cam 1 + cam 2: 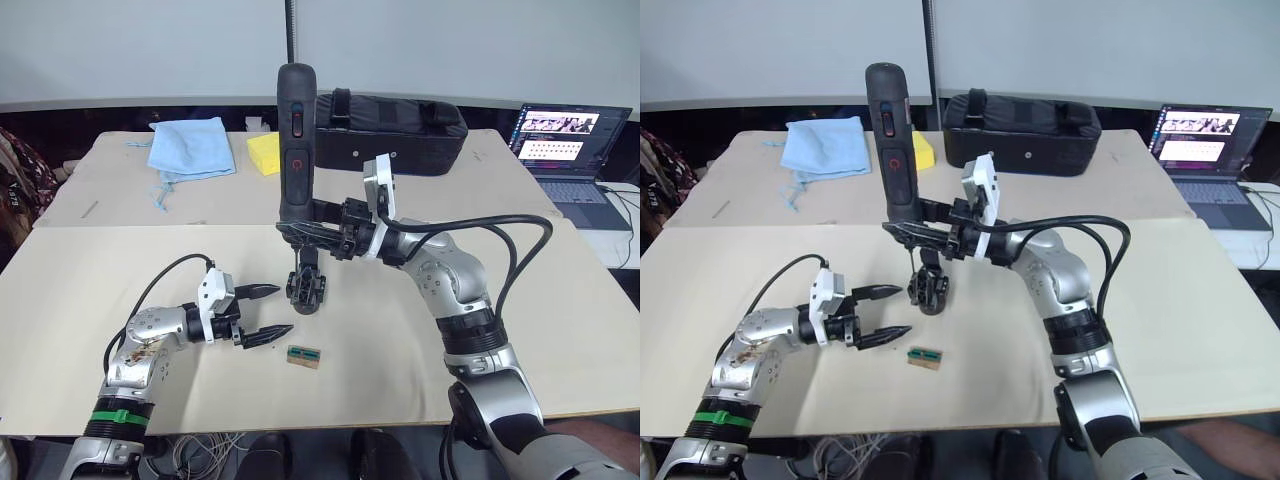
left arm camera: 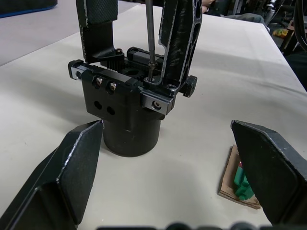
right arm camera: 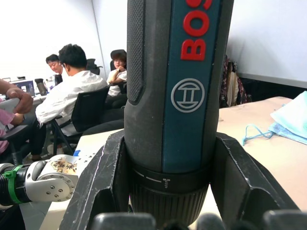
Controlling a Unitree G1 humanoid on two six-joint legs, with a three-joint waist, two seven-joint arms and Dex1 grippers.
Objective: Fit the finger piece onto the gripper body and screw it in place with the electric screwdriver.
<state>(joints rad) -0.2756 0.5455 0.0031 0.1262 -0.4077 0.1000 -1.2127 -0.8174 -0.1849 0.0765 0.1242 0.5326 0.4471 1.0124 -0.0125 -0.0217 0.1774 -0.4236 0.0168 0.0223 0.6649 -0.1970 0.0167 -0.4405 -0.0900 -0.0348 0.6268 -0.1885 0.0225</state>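
Note:
The electric screwdriver [image 1: 296, 140] stands upright, bit down, with my right gripper [image 1: 303, 228] shut around its lower barrel; its fingers [image 3: 103, 187] clamp both sides. The thin bit [image 2: 149, 38] reaches down onto the top of the gripper body [image 2: 124, 110], a black block on a round base standing on the table [image 1: 306, 285]. A black finger piece [image 2: 180, 43] stands upright on the body right beside the bit, and a second upright black piece [image 2: 98, 28] is across from it. My left gripper [image 1: 262, 313] is open, low over the table just left of the body, touching nothing.
A small green-topped brown block [image 1: 303, 356] lies on the table in front of the body. At the back are a blue cloth [image 1: 190, 145], a yellow sponge [image 1: 264, 153], a black case [image 1: 390, 130] and a laptop [image 1: 570, 150]. People sit in the room [image 3: 72, 91].

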